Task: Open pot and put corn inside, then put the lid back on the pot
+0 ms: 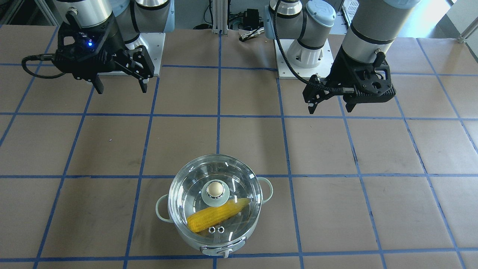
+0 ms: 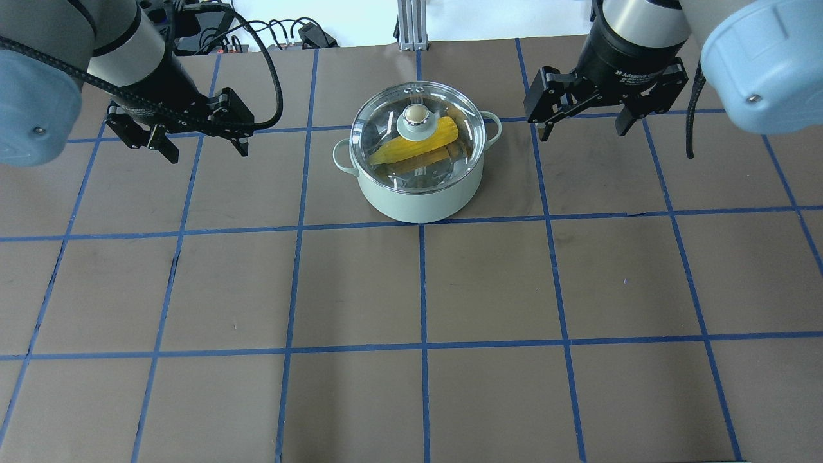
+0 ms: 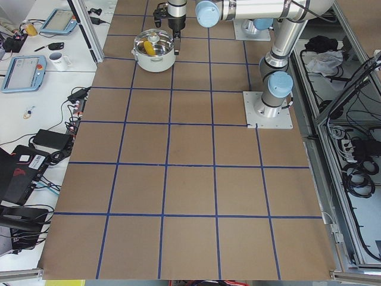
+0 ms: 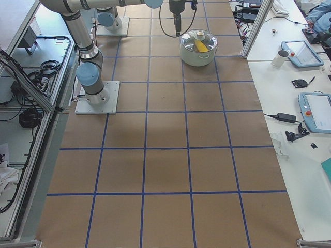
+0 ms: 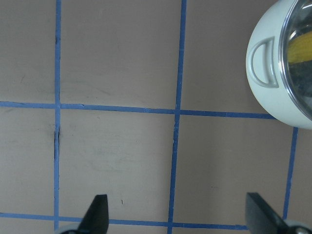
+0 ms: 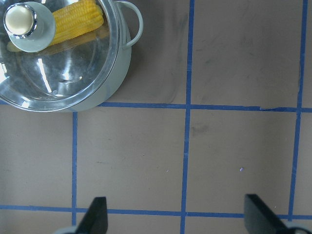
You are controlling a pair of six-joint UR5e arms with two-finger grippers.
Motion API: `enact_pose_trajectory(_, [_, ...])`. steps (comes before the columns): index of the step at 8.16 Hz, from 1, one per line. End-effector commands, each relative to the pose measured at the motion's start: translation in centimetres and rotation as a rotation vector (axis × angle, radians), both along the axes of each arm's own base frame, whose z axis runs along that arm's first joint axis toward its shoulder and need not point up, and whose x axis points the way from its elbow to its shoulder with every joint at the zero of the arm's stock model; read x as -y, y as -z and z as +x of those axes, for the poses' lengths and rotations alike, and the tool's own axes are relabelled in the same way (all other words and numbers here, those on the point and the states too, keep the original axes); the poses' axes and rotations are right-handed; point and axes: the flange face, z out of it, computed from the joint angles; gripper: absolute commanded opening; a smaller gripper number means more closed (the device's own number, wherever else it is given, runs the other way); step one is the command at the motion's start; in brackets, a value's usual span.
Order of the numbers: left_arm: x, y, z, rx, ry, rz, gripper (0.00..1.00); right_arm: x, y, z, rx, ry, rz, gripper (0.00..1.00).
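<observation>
The mint-green pot stands on the table between the two arms, toward the far side from the robot. The glass lid with its beige knob sits closed on the pot. The yellow corn lies inside, seen through the glass. In the front view the pot, lid and corn show the same. My left gripper is open and empty, hovering left of the pot. My right gripper is open and empty, hovering right of it. The right wrist view shows the lid and corn.
The table is brown paper with a blue tape grid. The arm bases stand at the robot's side. A side bench with tablets and a mug runs along the far table edge past the pot.
</observation>
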Motion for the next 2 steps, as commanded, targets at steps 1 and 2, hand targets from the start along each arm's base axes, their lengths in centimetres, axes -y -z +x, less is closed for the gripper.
enact_pose_trajectory(1, [-0.03,-0.09,-0.02,-0.001,0.0,-0.003,1.0,0.0,0.0,0.0,0.0,-0.003,0.0,1.0])
enact_pose_trajectory(2, [0.04,-0.05,0.0,0.0,0.0,-0.004,1.0,0.0,0.0,-0.01,-0.001,-0.003,-0.001,1.0])
